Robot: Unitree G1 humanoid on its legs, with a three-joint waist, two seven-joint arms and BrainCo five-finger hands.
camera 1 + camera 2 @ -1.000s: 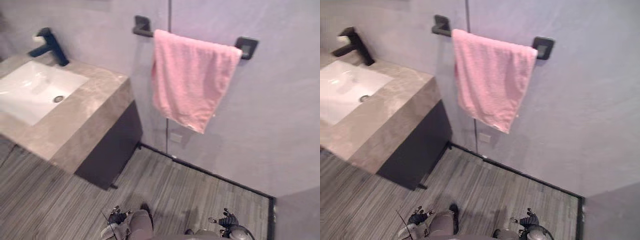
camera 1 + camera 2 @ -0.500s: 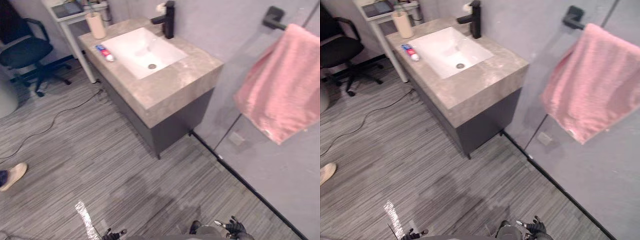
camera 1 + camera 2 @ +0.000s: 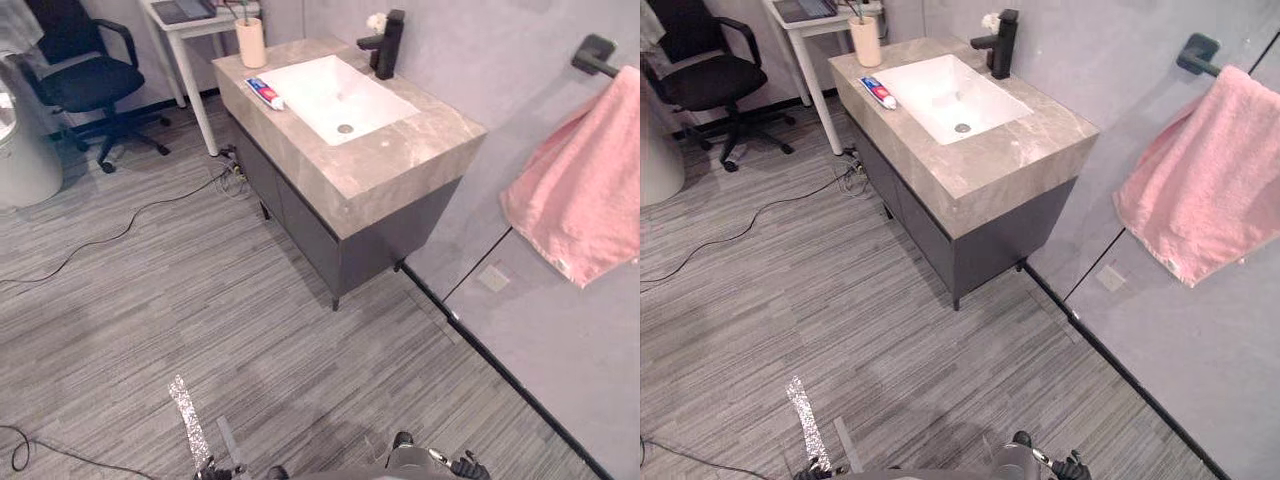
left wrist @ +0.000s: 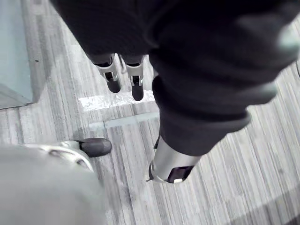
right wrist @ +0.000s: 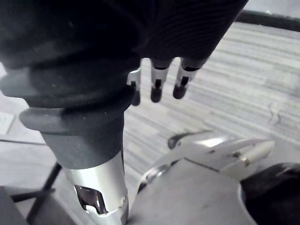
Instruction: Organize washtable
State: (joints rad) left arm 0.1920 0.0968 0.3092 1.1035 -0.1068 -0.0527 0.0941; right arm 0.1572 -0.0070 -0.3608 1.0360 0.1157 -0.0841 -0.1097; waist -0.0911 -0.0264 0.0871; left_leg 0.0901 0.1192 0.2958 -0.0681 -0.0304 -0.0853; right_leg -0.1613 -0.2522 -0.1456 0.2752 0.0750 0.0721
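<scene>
The washtable (image 3: 400, 165) has a marble top, a white sink (image 3: 335, 95) and a black faucet (image 3: 388, 45). A toothpaste tube (image 3: 264, 92) lies on the top beside the sink, and a beige cup (image 3: 250, 42) stands at the far corner. A pink towel (image 3: 585, 195) hangs from a black wall bar to the right. My left hand (image 4: 136, 79) hangs low over the floor, fingers straight and holding nothing. My right hand (image 5: 161, 84) hangs the same way, also with nothing in it. Both are far from the washtable, at the bottom edge of the eye views.
A black office chair (image 3: 85, 75) and a white desk (image 3: 195, 15) stand left of the washtable. A grey round bin (image 3: 25, 150) is at the far left. A cable (image 3: 120, 235) trails over the wooden floor, and a shiny tape strip (image 3: 187, 410) lies near me.
The camera has swung left, from the towel and the sink's corner to the whole washtable, chair and desk. Both hands stay hanging low.
</scene>
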